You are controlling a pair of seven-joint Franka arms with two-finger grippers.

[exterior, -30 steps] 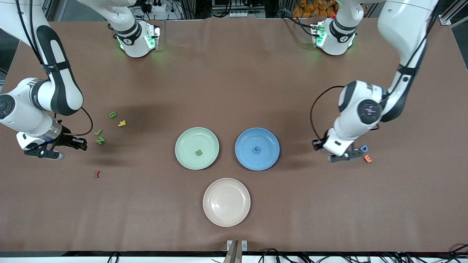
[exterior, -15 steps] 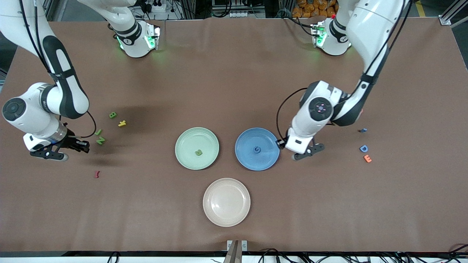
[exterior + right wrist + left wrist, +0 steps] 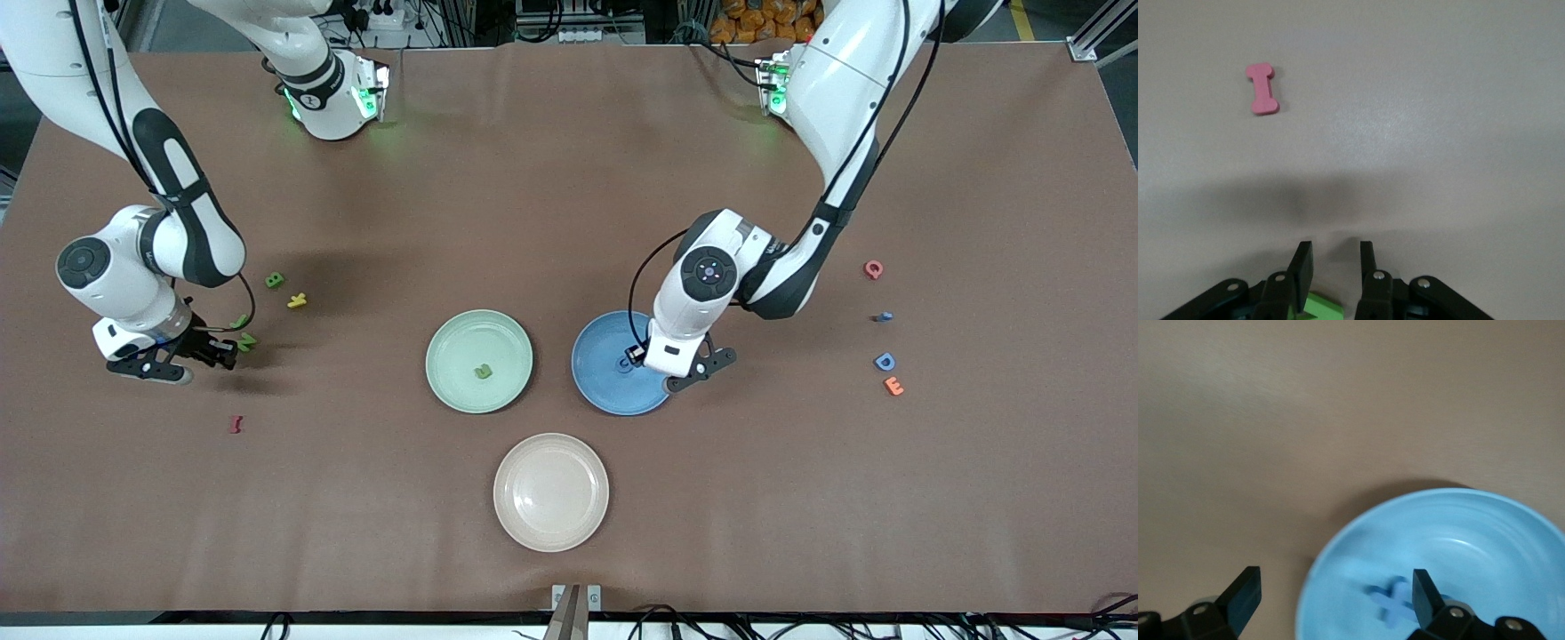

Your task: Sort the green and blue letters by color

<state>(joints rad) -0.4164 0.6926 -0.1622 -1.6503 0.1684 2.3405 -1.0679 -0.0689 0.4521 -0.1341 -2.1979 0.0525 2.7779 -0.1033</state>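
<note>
My left gripper (image 3: 669,366) is open wide over the edge of the blue plate (image 3: 605,391) that faces the left arm's end. In the left wrist view (image 3: 1336,583) an X-like blue letter (image 3: 1395,600) lies in the plate (image 3: 1485,540) by one finger. A blue D (image 3: 885,361) and a small blue letter (image 3: 882,316) lie toward the left arm's end. My right gripper (image 3: 224,354) is open with a narrow gap, empty, low beside the green N (image 3: 246,340). A green J-like letter (image 3: 238,321) and a green B (image 3: 274,280) lie close by. The green plate (image 3: 462,333) holds a green letter (image 3: 483,372).
A yellow letter (image 3: 297,300) lies by the green B. A dark red letter (image 3: 236,424) lies nearer the front camera and shows in the right wrist view (image 3: 1263,88). A pink Q (image 3: 874,268) and an orange E (image 3: 893,385) lie near the blue D. A beige plate (image 3: 551,492) sits nearest the front camera.
My left gripper has moved from beside the blue D and orange E to over the blue plate, uncovering the pink Q. My right gripper has moved closer to the green N.
</note>
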